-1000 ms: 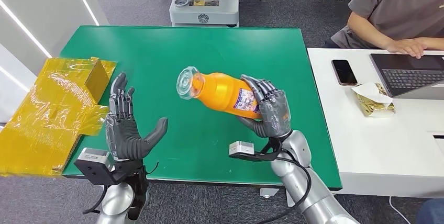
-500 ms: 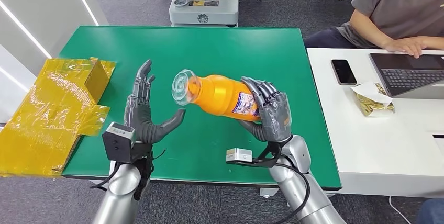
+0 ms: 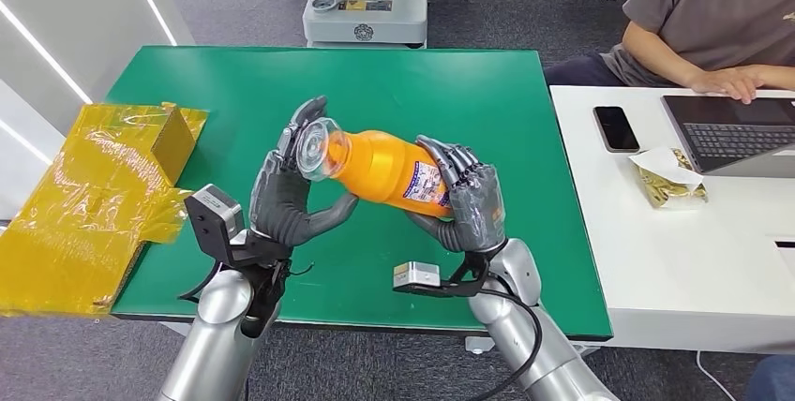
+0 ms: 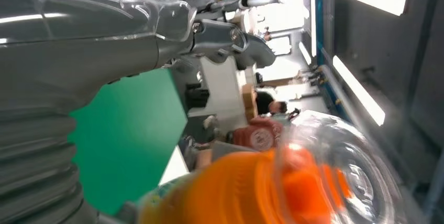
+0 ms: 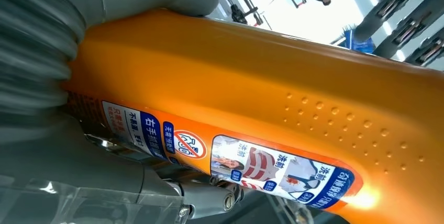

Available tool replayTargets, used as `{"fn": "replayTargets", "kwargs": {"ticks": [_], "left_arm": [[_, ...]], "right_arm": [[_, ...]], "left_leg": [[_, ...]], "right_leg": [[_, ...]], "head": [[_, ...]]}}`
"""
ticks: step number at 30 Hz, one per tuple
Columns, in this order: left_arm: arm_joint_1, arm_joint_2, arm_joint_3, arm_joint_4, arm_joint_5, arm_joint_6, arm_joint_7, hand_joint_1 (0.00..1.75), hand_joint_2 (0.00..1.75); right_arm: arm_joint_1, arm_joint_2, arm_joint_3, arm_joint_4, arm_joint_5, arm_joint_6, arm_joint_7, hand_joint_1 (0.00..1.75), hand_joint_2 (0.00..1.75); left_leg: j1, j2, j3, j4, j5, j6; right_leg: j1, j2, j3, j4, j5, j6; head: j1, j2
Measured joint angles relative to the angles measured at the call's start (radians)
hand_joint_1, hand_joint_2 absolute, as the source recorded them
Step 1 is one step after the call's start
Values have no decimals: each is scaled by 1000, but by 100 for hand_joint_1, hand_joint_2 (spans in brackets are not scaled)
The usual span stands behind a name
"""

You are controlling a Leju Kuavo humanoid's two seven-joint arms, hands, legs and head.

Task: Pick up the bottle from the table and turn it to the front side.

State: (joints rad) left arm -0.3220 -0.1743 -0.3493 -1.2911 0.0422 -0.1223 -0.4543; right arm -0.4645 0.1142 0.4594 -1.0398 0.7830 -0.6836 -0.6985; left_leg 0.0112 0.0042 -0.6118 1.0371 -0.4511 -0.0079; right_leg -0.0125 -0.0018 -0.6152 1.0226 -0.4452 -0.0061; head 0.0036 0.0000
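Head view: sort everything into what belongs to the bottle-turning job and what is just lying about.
Part of the job:
orange bottle, held above the table
right hand, gripping its lower body
left hand, at its clear cap end
green table

Just lying about:
yellow wrapped packaging
phone
laptop, with a person at it
gold packet

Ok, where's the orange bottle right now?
In the head view the orange bottle is lifted over the middle of the green table, its base gripped by the right hand and its clear cap near the left hand.
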Motion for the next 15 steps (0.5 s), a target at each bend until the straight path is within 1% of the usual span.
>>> {"fn": "replayTargets", "kwargs": {"ticks": [5, 9, 15], "left_arm": [[-16, 0, -38, -20, 33, -16, 18, 0, 175], [-29, 2, -68, -29, 48, 8, 45, 0, 175], [-40, 7, -96, -33, 53, 26, 56, 0, 175]], "right_arm": [[-28, 34, 11, 74, 3, 0, 7, 175, 175], [-52, 66, 29, 115, -7, 0, 45, 175, 175], [-68, 77, 42, 122, -21, 0, 76, 175, 175]], "left_leg": [[0, 0, 0, 0, 0, 0], [0, 0, 0, 0, 0, 0], [0, 0, 0, 0, 0, 0]], "right_leg": [[0, 0, 0, 0, 0, 0], [0, 0, 0, 1, 0, 0], [0, 0, 0, 0, 0, 0]], "head": [[0, 0], [0, 0], [0, 0]]}}
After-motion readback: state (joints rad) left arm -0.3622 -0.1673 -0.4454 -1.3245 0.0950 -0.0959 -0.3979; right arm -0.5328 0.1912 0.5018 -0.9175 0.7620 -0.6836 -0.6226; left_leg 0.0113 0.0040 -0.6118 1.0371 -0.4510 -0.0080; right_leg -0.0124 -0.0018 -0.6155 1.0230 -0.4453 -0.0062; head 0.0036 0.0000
